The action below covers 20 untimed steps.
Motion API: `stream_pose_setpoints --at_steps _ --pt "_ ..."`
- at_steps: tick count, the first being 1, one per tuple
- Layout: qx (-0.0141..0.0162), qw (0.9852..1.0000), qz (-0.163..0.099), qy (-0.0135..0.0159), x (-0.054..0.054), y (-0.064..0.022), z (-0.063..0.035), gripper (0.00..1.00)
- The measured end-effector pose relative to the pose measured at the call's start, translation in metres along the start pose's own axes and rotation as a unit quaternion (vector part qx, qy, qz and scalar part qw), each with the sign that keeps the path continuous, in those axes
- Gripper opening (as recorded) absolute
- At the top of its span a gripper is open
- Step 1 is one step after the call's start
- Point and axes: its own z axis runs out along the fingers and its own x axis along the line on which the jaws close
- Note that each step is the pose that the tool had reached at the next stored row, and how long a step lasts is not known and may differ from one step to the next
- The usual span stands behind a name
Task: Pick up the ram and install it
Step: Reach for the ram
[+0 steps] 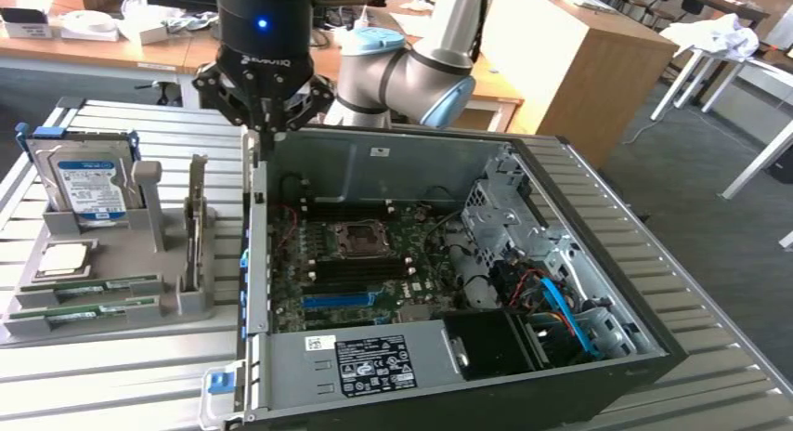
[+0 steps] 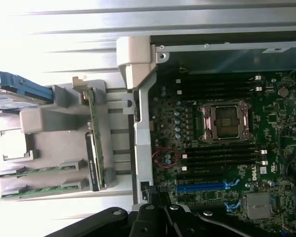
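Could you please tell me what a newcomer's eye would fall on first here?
The open black computer case with its green motherboard dominates the middle of the slatted metal table. The black gripper, shut and empty, hangs over the case's far corner. On the exterior view's left, two thin green ram sticks lie in a grey holder.

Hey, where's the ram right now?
Two ram sticks lie side by side in the gray holder at the exterior view's left, beside the processor chip, outside the open computer case.
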Motion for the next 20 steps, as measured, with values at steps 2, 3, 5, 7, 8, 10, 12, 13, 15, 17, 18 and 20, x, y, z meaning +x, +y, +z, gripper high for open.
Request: stream_pose_setpoints --at_steps 2,3,5,7,8,10,12,13,15,17,18,20 --pt "0.0 1.0 0.0 0.0001 0.004 -0.0003 0.0 0.1" --pt "0.0 1.0 0.0 0.0001 0.006 -0.0005 0.0001 0.1" --pt "0.0 1.0 0.0 0.0002 0.01 -0.0008 0.0001 0.1" --pt "0.0 1.0 0.0 0.0003 0.015 -0.0011 0.0002 0.1" --pt "0.0 1.0 0.0 0.0004 0.017 -0.0013 0.0002 0.1" --pt "0.0 1.0 0.0 0.0006 0.022 -0.0017 0.0003 0.1" --pt "0.0001 1.0 0.0 0.0008 0.027 -0.0021 0.0002 0.1" --pt "0.0001 1.0 0.0 0.0009 0.029 -0.0022 0.0003 0.1" --pt "0.0001 1.0 0.0 0.0011 0.034 -0.0026 0.0003 0.1" --pt "0.0001 1.0 0.0 0.0014 0.039 -0.003 0.0003 0.1" --pt "0.0001 1.0 0.0 0.0015 0.041 -0.0032 0.0004 0.1" --pt "0.0001 1.0 0.0 0.0018 0.046 -0.0035 0.0005 0.1"
